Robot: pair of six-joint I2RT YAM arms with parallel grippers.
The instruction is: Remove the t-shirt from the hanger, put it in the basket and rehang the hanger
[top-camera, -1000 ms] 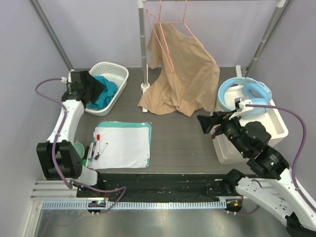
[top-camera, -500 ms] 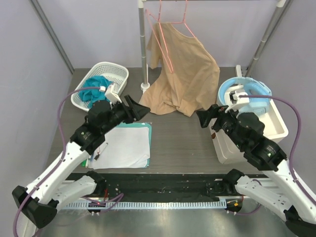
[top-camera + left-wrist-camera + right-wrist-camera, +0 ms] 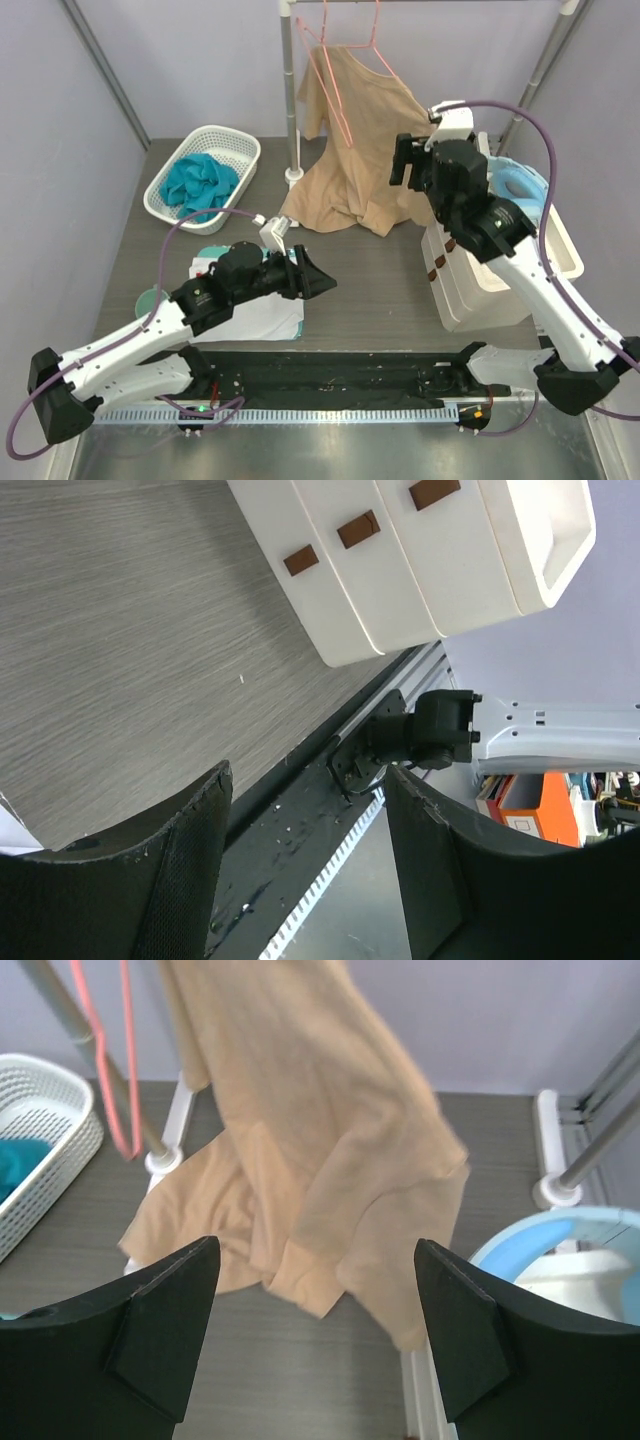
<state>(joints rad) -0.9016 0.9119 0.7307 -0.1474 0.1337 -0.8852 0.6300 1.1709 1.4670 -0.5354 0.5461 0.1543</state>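
Note:
A tan t-shirt (image 3: 378,160) hangs on a pink wire hanger (image 3: 334,100) from the rail at the back, and its lower hem rests bunched on the table. My right gripper (image 3: 401,166) is raised beside the shirt's right side, open and empty. In the right wrist view the shirt (image 3: 300,1130) and hanger (image 3: 112,1070) lie ahead of the open gripper (image 3: 315,1300), apart from it. My left gripper (image 3: 322,281) is open and empty, well above the table's middle and pointing right. It also shows in the left wrist view (image 3: 305,840).
A white basket (image 3: 232,146) with teal cloth stands at back left. A white drawer unit (image 3: 470,285) with a blue ring (image 3: 525,182) on top is at the right. A white mat (image 3: 255,310) with pens lies front left. The rack pole (image 3: 290,100) stands beside the shirt.
My left arm swung from the basket to the table's middle and now points right. My right arm rose and moved back toward the shirt's right side. Both grippers stay empty.

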